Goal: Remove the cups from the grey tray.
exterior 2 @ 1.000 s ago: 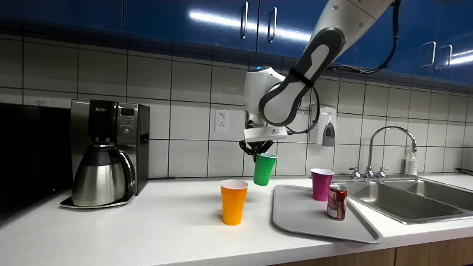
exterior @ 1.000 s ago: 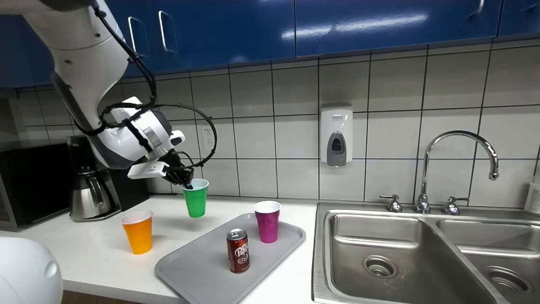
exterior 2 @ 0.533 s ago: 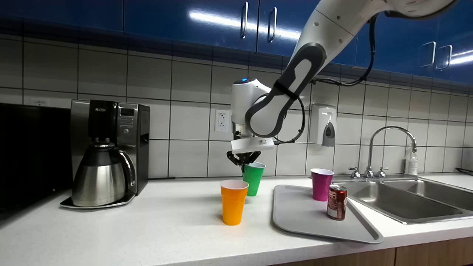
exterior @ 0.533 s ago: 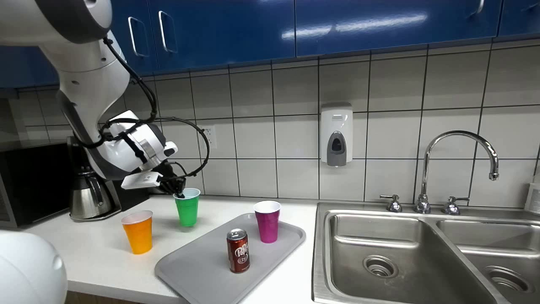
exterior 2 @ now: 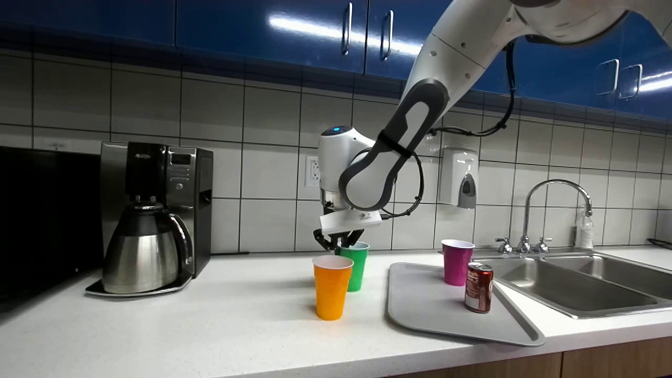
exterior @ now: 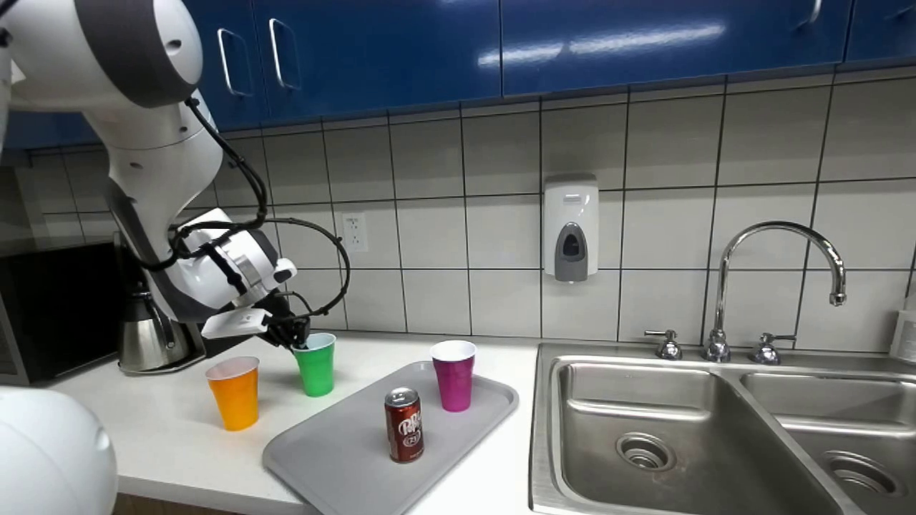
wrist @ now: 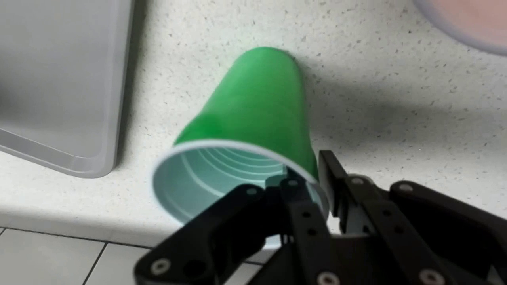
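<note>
Setting-down of the green cup [exterior: 316, 370], judged the step in hand, beside the grey tray [exterior: 351, 443]. Off the tray, near its edge: green cup, mouth uppermost, long axis close to upright. Below the pincer [wrist: 310, 168] and on its trayward side: body of the cup, with the hold on the part of the rim farthest from the tray. State of the pincer: narrow, opening at the cup wall. Decisive for the release: height of the base over the worktop [exterior 2: 236, 325]. At or just above the surface; contact not to be told from these views. With any gap left beneath, likely a tip or a small drop on letting go, because of the one-sided hold.

Plain only in the wrist view: inner finger [wrist: 297, 194] within the mouth, outer finger [wrist: 332, 172] outside it, wall of the cup between. In an exterior view, orange cup [exterior 2: 331, 291], likewise off the tray, in front of part of the green cup; in an exterior view, clear separation of orange cup [exterior: 236, 397] from green. In both exterior views but not in the wrist view: magenta cup [exterior: 455, 379] and drink can [exterior: 405, 425], upright on the tray. Left to remove, by judgement: magenta cup alone.
</note>
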